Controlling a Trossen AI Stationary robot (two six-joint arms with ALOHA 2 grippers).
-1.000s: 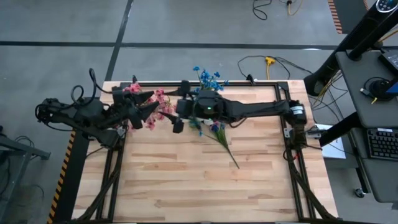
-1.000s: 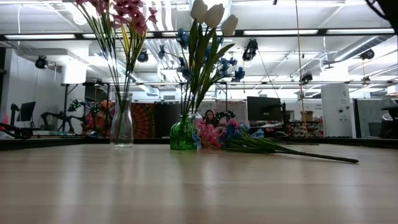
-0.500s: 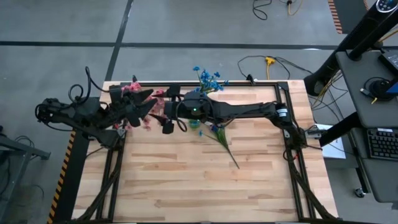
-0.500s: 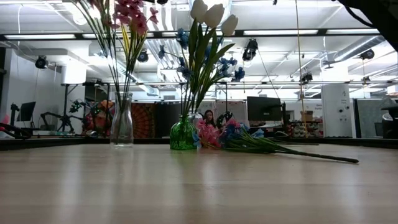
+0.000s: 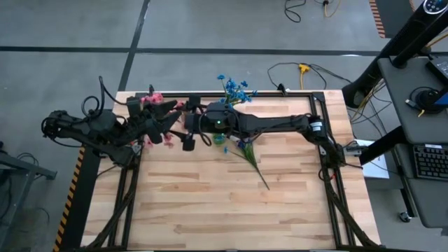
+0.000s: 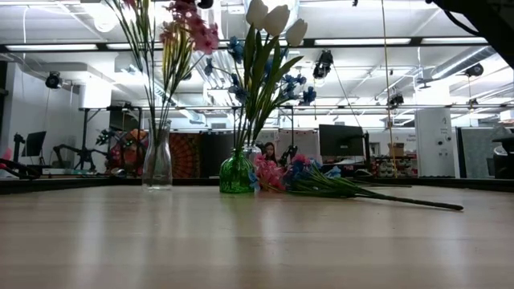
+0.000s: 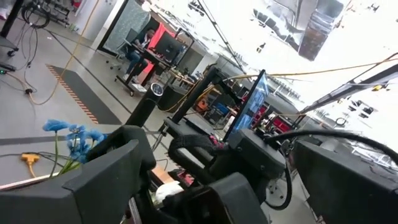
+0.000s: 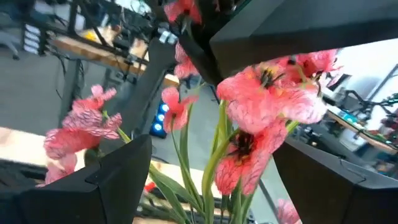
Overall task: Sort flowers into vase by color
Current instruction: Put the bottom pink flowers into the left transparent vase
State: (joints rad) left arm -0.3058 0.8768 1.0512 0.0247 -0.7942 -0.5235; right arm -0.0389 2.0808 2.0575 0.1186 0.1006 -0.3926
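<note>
Pink flowers [image 8: 261,106] stand between the spread fingers of the right claw [image 5: 187,133], likely being steadied in the clear vase [image 6: 157,160]; the left claw [image 5: 162,124], also spread, hovers just beside. Green vase [image 6: 236,172] holds white blooms, blue ones stand behind it; loose sprigs [image 6: 337,186] lie on the worktop [image 6: 257,241].

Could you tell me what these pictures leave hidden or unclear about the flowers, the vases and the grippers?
- Clear vase: in the high view both arms cover it.
- Green vase: in the high view only a sliver shows under the right arm.
- Right gripper: pink flowers sit between its fingers; contact cannot be told.
- Left gripper: in the low view it is cut off by the top edge.
- Loose sprigs: their number cannot be counted; they overlap.
</note>
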